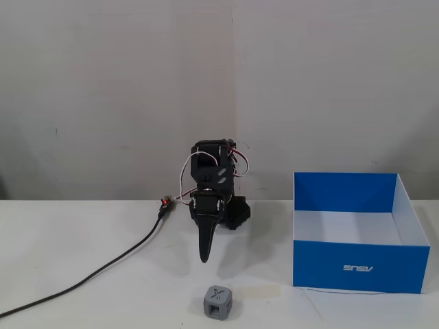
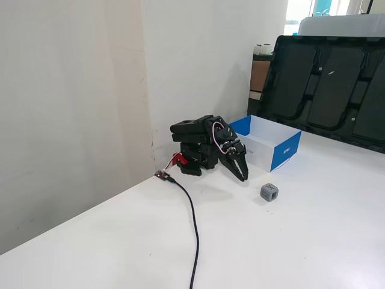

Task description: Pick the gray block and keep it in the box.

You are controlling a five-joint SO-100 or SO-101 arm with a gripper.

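The gray block (image 1: 217, 301) sits on the white table near the front, X face up; it also shows in the other fixed view (image 2: 269, 192). The blue box (image 1: 357, 266), white inside and empty, stands to the right of the block; in the other fixed view it (image 2: 286, 151) stands behind the block. My black arm is folded low by the wall. My gripper (image 1: 204, 258) points down toward the table, shut and empty, a short way behind the block; it shows in the other fixed view (image 2: 243, 177) left of the block.
A black cable (image 1: 103, 274) runs from a red connector (image 1: 165, 203) beside the arm base across the table to the left. A large black tray-like panel (image 2: 328, 90) leans behind the box. The wall stands right behind the arm.
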